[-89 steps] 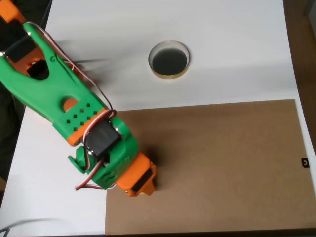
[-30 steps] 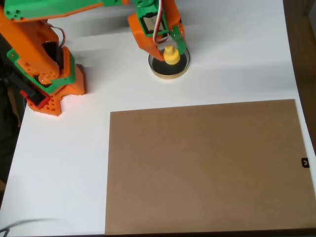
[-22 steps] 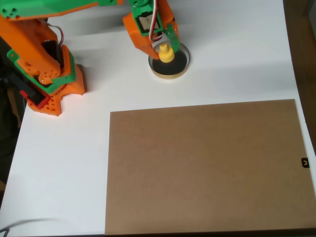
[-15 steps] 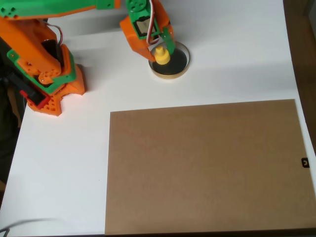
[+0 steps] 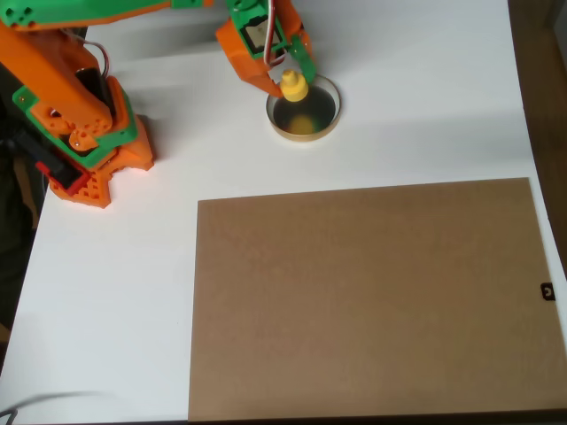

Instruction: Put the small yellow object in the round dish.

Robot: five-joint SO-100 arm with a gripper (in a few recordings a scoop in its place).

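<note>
One camera covers the scene, looking straight down on a white table (image 5: 416, 97) with a brown board (image 5: 363, 297) lying across its lower right part.

In this overhead view the gripper (image 5: 289, 78) reaches in from the upper left and stops at the upper-left rim of the dish (image 5: 326, 124). It pinches the yellow piece (image 5: 294, 86), which sits between the orange and green fingers with its narrower knob showing on top. The piece is probably held above the dish and not resting in it: a soft yellow patch shows on the dark inside, lower down, and reads as the piece's reflection or glow, which would fit a gap between the two. How high it hangs cannot be told from straight above.

The piece overlaps the rim edge more than the middle of the dish, so a release here risks it catching the pale rim and rolling out onto the table. Carrying it a little toward the centre and lower before spreading the fingers looks the safer course. The orange arm base (image 5: 84, 133) stands well apart at the left.
</note>
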